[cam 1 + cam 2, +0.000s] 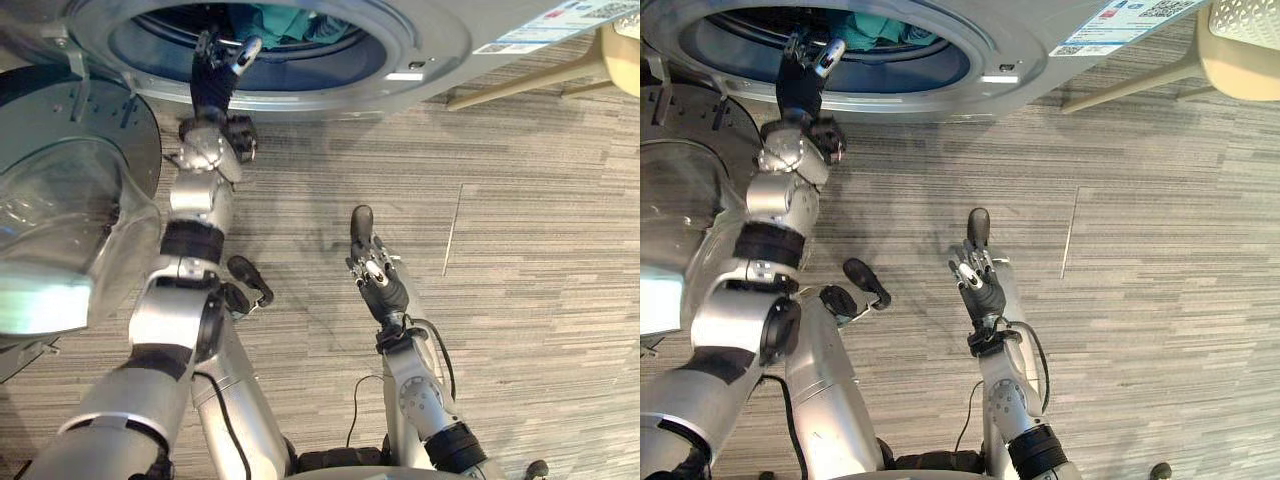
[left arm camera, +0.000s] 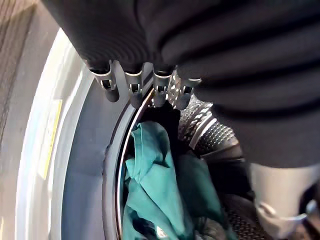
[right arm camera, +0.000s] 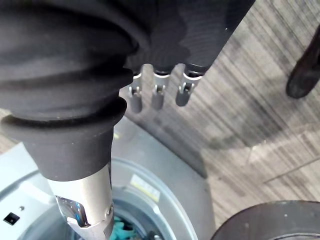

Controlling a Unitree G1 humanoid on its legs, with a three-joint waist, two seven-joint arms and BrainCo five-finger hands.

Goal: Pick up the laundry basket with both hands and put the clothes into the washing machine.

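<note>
The teal clothes [image 2: 155,180] lie in a heap inside the drum [image 2: 212,135] of the washing machine [image 1: 450,30], so the loading looks done. The left hand [image 1: 212,75] is at the near rim of the opening, just before the clothes and not touching them. Its fingers are relaxed and hold nothing. The glass door [image 1: 70,200] stands open at the left. The right hand [image 1: 378,280] hangs over the floor [image 1: 540,250], nearer and well apart from the machine, its fingers loose and empty.

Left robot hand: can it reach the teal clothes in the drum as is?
Probably yes. The left robot hand is at the mouth of the drum, fingers open. The door stands open to one side, and nothing sits between the hand and the teal clothes.
</note>
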